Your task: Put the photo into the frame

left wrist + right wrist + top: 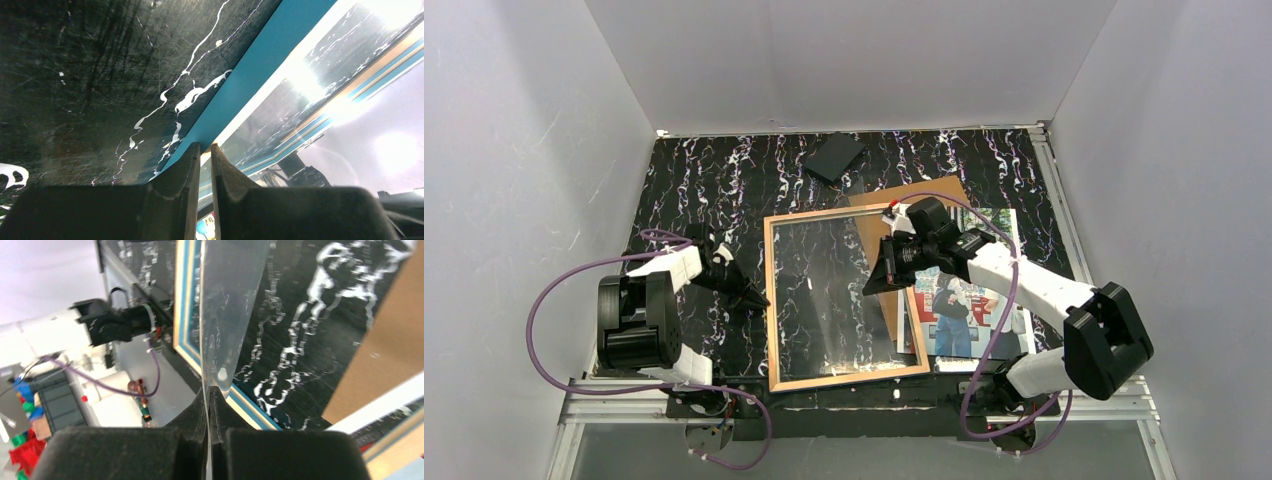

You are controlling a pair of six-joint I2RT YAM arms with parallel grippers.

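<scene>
At the left edge of the frame (849, 378), my left claw (761, 298) pinches the rim. My right claw (871, 287), over its right half, is clamped tight on the glass (225, 305). The frame lies mid-table, overlapping a brown board (916, 195). The photo (969, 320) lies face up just right of it.

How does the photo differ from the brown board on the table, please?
The photo is a colourful print with a white border; the board is plain brown. The board reaches farther back and shows through the glass of the frame; the photo lies nearer the front, mostly right of the frame. Both are flat rectangular sheets, partly hidden by the right arm.
</scene>
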